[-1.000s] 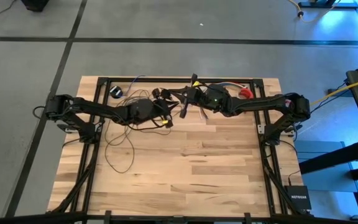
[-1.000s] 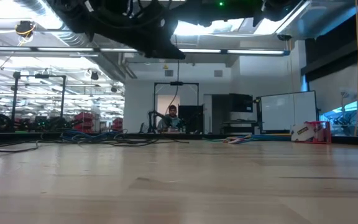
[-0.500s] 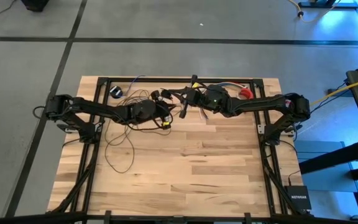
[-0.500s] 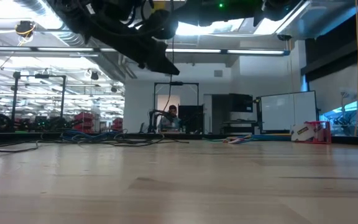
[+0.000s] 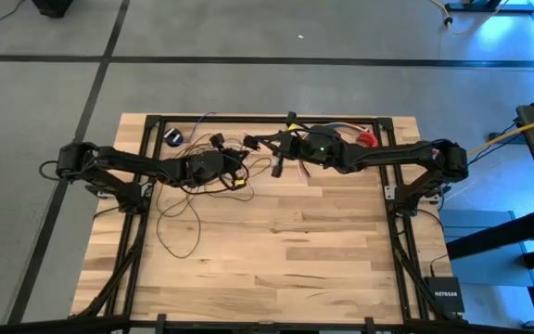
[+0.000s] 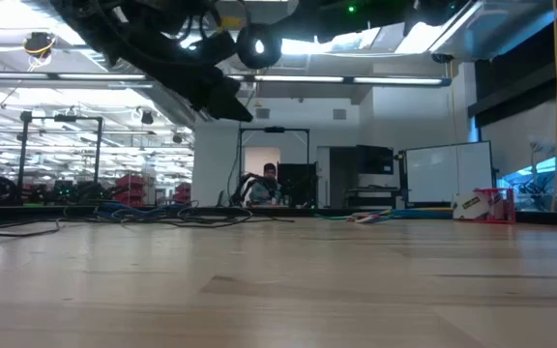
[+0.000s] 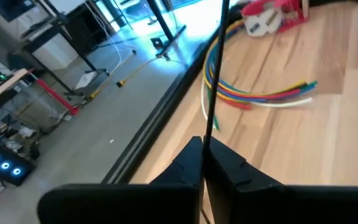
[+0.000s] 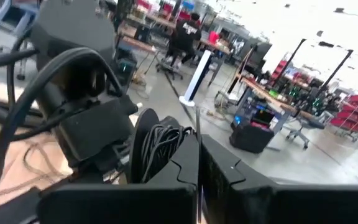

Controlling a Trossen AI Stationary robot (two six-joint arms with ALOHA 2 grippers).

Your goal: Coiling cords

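The cord is a thin dark wire. Its loose loops lie on the left of the wooden table, and a small black puck lies at the far left. My left gripper hangs above the table's far middle, shut on one strand. Just to its right, my right gripper is shut, with a wound bundle of the cord at its fingers. Both grippers are well above the tabletop. My left gripper pinches a single strand of the cord between its two fingers, right at their free ends. The fingers point almost level toward the table's right. The strand runs straight on past the fingertips, taut and clear of the table. My right gripper comes in level from the table's right. The bundle's several dark turns lie against its shut fingers, on the side toward my left gripper, clear of the table. A single strand leaves the fingertips. The fingers hide where the bundle is caught.
A short bundle of multicoloured wires and a red and white tape dispenser lie near the table's far right edge. A thick yellow cable runs off the table to the right. Bare wood fills the near half.
My left gripper has drawn back toward the table's left, away from my right gripper, sinking a little and tipping its fingers downward. My right gripper has stayed in place with the bundle.
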